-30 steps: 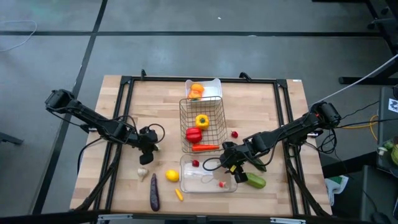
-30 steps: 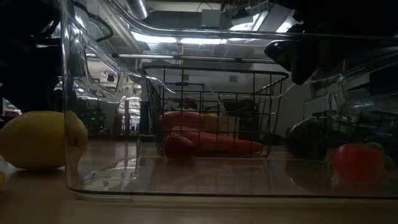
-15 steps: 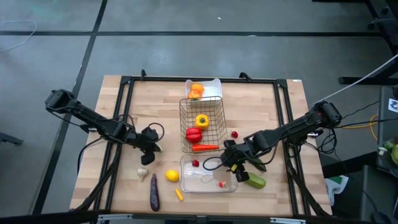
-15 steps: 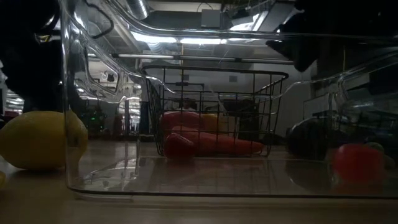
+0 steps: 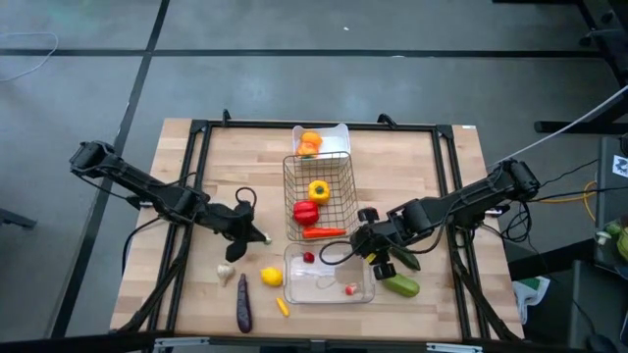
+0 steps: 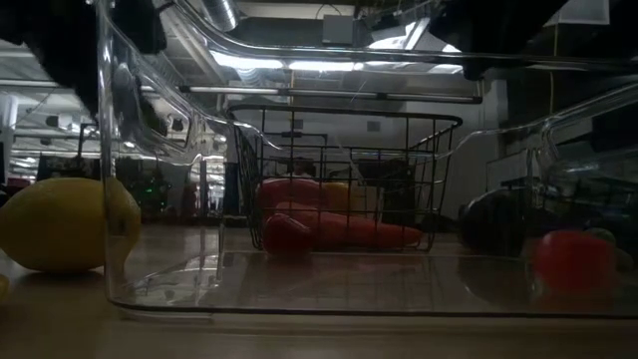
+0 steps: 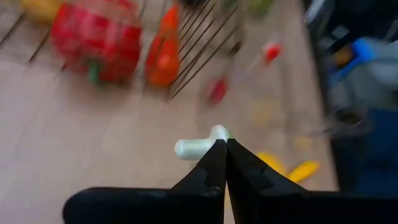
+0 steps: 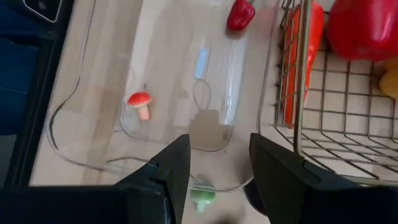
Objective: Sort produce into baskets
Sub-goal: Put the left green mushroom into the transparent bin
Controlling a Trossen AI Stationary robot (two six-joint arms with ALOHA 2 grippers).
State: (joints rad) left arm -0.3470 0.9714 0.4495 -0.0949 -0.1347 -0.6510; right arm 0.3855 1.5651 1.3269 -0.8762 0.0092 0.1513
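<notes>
The right gripper (image 5: 365, 242) hangs with its fingers spread and empty above the clear tray (image 5: 365, 294) (just beside the wire basket (image 5: 319, 163)). The tray holds a red radish (image 8: 240, 15) and a small mushroom (image 8: 140, 101). The left gripper (image 5: 257, 234), fingers pressed together and holding a small whitish-green object, hovers over the worktop (image 5: 245, 157) above the garlic (image 7: 198, 145), left of the basket.

Small whitish-green object held in left claw (image 7: 222, 155) tips; green cucumber (image 8: 202, 196) mostly hidden under right claw (image 8: 214, 163).
</notes>
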